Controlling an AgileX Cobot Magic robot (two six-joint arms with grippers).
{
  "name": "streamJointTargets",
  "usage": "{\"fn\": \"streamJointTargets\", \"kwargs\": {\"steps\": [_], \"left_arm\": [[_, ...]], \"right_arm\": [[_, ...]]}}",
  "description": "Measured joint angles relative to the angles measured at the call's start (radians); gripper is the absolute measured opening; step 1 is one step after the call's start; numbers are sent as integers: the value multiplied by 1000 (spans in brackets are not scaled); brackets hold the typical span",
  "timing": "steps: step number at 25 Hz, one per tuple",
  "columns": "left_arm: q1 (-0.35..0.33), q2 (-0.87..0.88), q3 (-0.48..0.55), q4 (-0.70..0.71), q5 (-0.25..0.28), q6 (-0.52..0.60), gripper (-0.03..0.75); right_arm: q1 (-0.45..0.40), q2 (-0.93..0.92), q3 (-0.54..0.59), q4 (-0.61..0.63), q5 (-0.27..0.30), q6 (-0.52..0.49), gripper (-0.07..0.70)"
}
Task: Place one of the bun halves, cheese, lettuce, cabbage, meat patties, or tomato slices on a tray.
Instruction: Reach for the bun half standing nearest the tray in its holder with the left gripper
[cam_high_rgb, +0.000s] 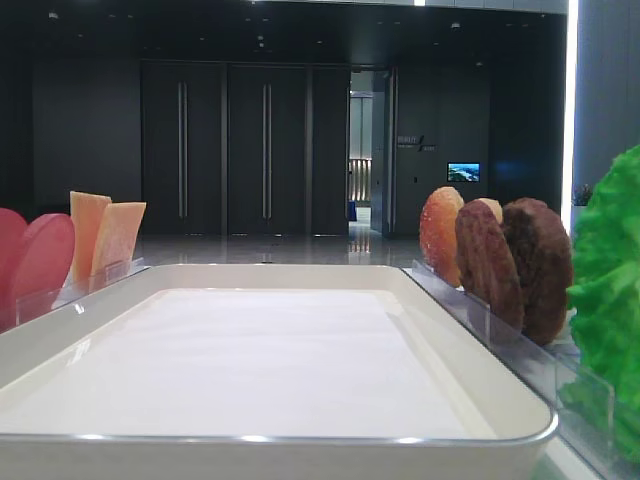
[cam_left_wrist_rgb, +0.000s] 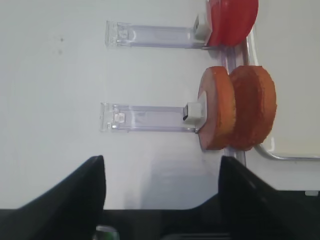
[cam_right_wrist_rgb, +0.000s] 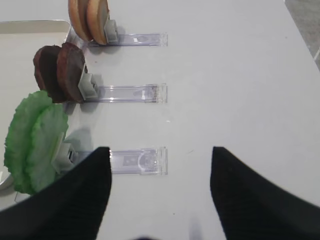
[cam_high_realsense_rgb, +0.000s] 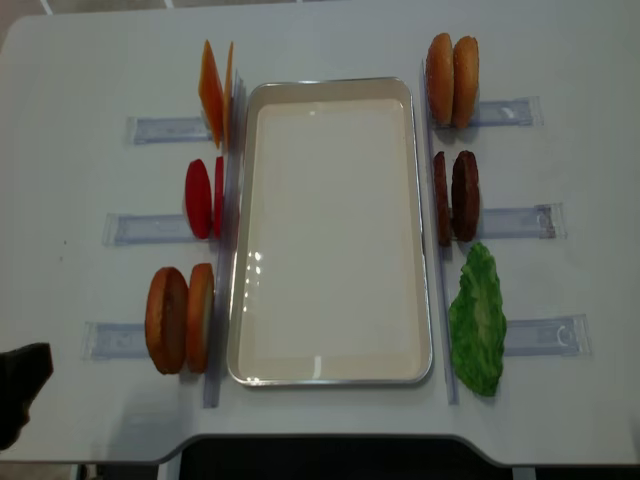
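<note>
The white tray (cam_high_realsense_rgb: 425, 200) lies mid-table with a bare floor. On its right stand tan bun halves (cam_high_realsense_rgb: 452, 78), two dark meat patties (cam_high_realsense_rgb: 457, 197) and green lettuce (cam_high_realsense_rgb: 477, 318). Cheese (cam_high_realsense_rgb: 215, 85), red tomato slices (cam_high_realsense_rgb: 205, 197) and an orange-brown bun pair (cam_high_realsense_rgb: 180, 318) stand on its left. My left gripper (cam_left_wrist_rgb: 161, 160) is open and holds nothing, near the table's front edge, short of the orange-brown buns (cam_left_wrist_rgb: 235, 115). My right gripper (cam_right_wrist_rgb: 160, 150) is open and holds nothing, to the right of the lettuce (cam_right_wrist_rgb: 35, 140). No cabbage is in view.
Each food pair stands in a clear plastic holder (cam_high_realsense_rgb: 520, 220) whose strip reaches outward over the table. One such strip (cam_right_wrist_rgb: 137, 160) lies just ahead of my right gripper's left finger. The table's front edge (cam_left_wrist_rgb: 160, 207) runs right under my left gripper.
</note>
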Motion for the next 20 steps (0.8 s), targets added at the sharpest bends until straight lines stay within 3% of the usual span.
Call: {"fn": "streamJointTargets", "kwargs": {"steps": [14, 20], "left_arm": [[0, 449, -198, 26, 26, 0, 536], [0, 562, -261, 45, 37, 0, 536]], "right_arm": [[0, 0, 0, 0, 0, 0, 416], [0, 0, 0, 0, 0, 0, 416]]}}
